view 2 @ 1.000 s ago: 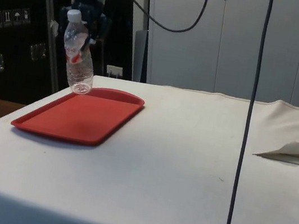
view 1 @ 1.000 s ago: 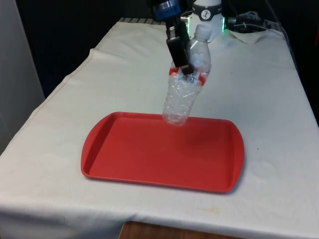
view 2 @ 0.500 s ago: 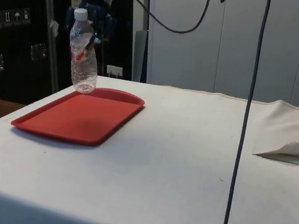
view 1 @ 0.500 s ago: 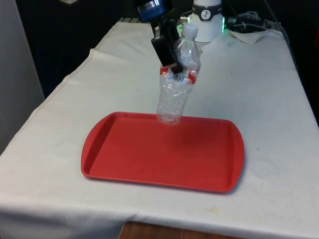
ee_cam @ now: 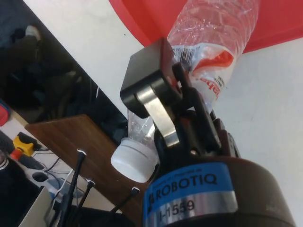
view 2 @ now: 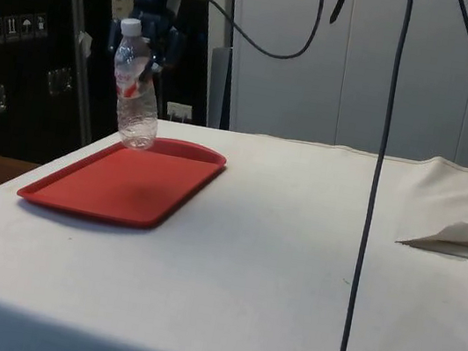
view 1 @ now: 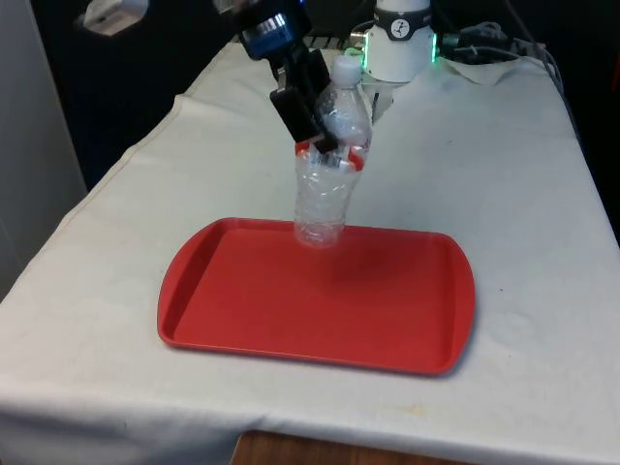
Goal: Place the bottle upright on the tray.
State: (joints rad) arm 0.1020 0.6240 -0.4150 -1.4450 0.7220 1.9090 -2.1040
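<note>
The red tray [view 1: 291, 310] lies flat on the white-clothed counter [view 1: 504, 194], close to the counter's near edge in the front view, with bare cloth all around it. Above the tray's far rim, towards the front view's left of its middle, hangs the clear plastic bottle [view 1: 325, 184], clear of the tray floor. It is nearly upright, leaning a little so that its white cap [view 1: 347, 68] sits further to the front view's right than its base. A red and white label band [view 2: 126, 85] wraps it about halfway up. The black gripper [view 1: 318, 131] grips the bottle on its upper half, just above that band, with the fingers [ee_cam: 156, 101] closed against the plastic on either side. In the side view the base seems to hover just over the tray's far edge, though the gap is hard to judge from that angle. Beyond the tray the cloth runs on to the counter's far end
</note>
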